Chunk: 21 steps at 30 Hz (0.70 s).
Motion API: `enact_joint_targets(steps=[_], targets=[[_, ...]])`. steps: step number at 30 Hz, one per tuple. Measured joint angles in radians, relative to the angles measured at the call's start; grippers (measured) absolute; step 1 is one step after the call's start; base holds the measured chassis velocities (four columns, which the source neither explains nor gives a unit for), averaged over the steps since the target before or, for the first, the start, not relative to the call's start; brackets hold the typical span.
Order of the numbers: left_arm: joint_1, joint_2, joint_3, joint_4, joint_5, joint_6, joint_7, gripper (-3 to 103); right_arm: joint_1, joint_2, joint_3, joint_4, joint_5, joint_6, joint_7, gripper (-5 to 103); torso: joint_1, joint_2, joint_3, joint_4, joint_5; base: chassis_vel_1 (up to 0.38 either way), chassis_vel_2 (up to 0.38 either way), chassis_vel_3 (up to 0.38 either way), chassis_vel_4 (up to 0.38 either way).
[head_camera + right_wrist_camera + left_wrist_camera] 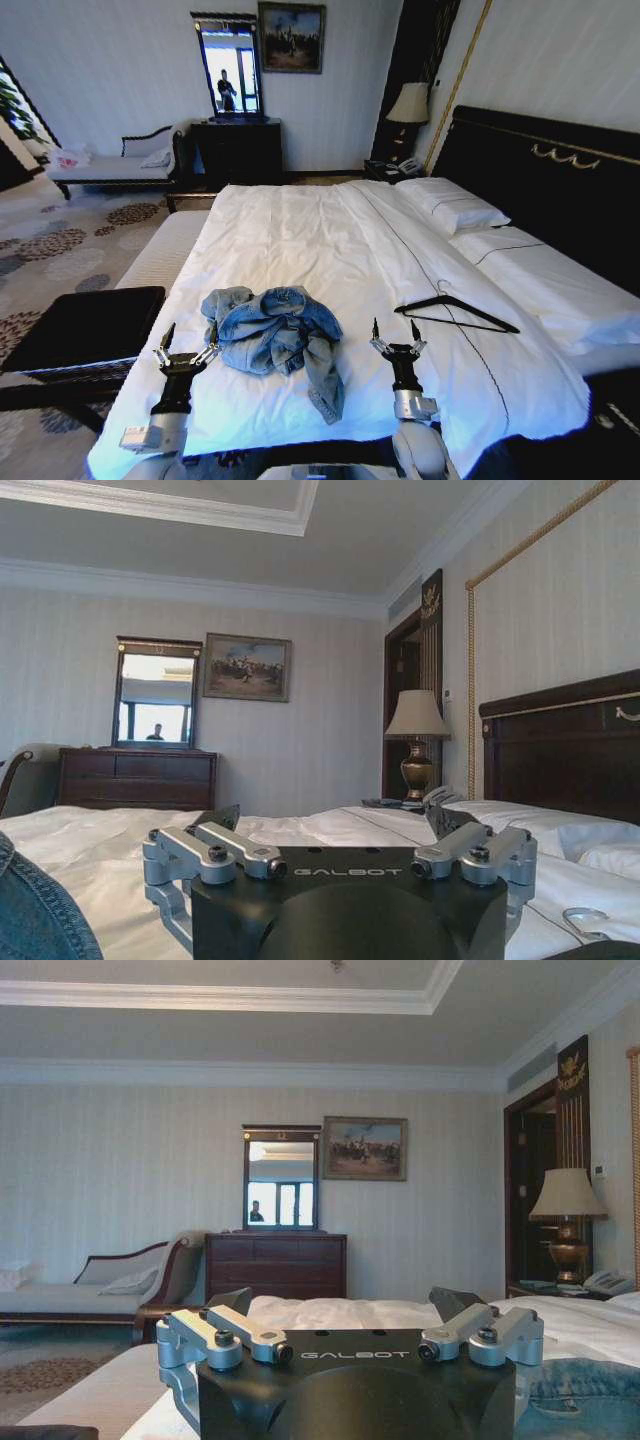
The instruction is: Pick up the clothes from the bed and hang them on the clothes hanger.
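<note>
The clothes (275,338), a light-blue denim jacket, lie crumpled near the foot of the bed (330,240) on its white duvet. To their right the black clothes hanger (456,311) lies flat on the duvet. My left gripper (190,335) hovers open just left of the jacket. My right gripper (395,330) is open between the jacket and the hanger. Neither holds anything. The left wrist view shows the left gripper (345,1305) open with denim (585,1390) at one side. In the right wrist view the right gripper (335,822) is open, with denim (35,910) at the corner.
A black-cushioned bench (85,325) stands close to the bed's left side. White pillows (455,205) lean by the black headboard (545,170). Far off are a lamp (408,103) on a nightstand, a dark dresser (235,150) with mirror, and a pale chaise (120,165).
</note>
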Motion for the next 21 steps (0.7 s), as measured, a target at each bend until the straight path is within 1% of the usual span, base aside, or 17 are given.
enact_joint_targets(steps=[4, 10, 15, 21], targets=[[0.0, 0.0, 0.0, 0.0, -0.004, 0.003, 0.0, 100, 0.001, 0.002, -0.002, -0.003, 0.0, 0.001, 0.001, 100, 0.0, 0.0, 0.0, 0.0, 0.0002, 0.014, 0.09, -0.012, -0.106], [0.001, 0.006, -0.005, 0.008, -0.007, 0.001, -0.001, 100, -0.003, 0.007, -0.011, -0.003, -0.007, 0.012, 0.0, 100, 0.0, 0.0, 0.0, 0.0001, 0.0002, 0.049, 0.226, -0.045, -0.219], [0.003, 0.014, -0.015, 0.015, -0.016, -0.002, -0.002, 100, -0.006, 0.013, -0.016, -0.002, -0.009, 0.025, -0.003, 100, 0.001, 0.0, 0.0, 0.0001, -0.0008, 0.041, 0.185, -0.03, -0.157], [0.001, 0.023, -0.024, 0.027, -0.026, -0.001, -0.005, 100, -0.006, 0.019, -0.021, -0.003, -0.011, 0.025, 0.01, 100, 0.0, 0.0, 0.0, -0.0001, 0.0004, -0.008, -0.022, 0.003, 0.012]])
